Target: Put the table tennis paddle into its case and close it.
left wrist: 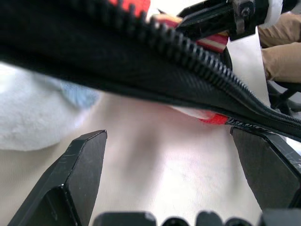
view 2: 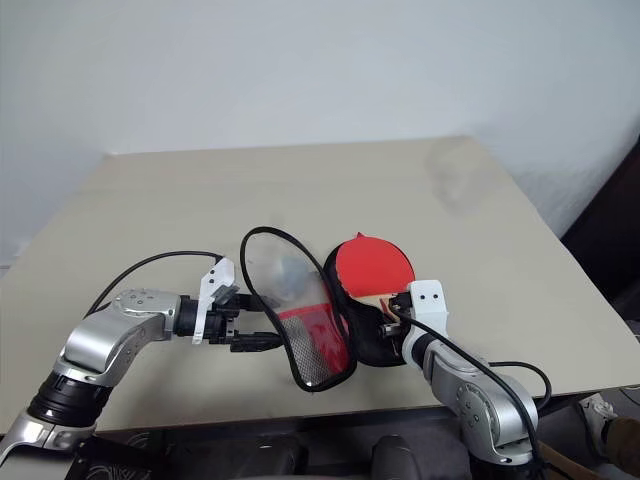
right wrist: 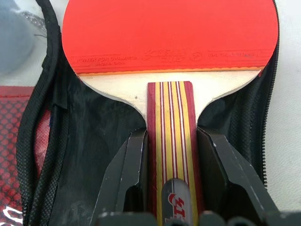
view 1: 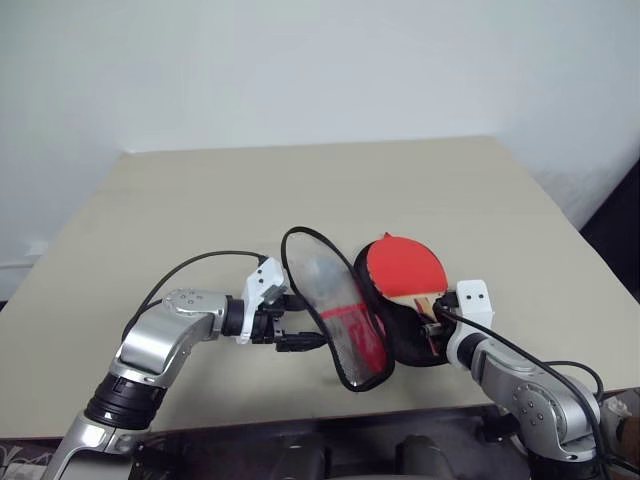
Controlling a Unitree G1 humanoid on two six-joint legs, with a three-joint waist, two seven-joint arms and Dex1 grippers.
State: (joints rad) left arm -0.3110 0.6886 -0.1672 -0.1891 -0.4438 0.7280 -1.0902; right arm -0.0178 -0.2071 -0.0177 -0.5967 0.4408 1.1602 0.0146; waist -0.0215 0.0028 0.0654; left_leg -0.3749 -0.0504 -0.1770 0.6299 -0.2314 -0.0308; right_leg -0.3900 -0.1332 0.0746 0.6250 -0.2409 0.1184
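Paddle (right wrist: 169, 35) lies over the open case (view 1: 400, 335) on the worktop (view 1: 300, 180); our right gripper (right wrist: 171, 165) clamps its handle to steer it in. Left gripper (left wrist: 174, 174) gapes empty beside the raised flap.

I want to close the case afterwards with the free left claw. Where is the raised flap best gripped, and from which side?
Probably the zipper edge of the raised flap, from the robot's left. The left claw hangs open beside it, and the zipper band crosses above its fingers. The flap stands up from the table, so its rim is free. The right claw holds the paddle by the handle.
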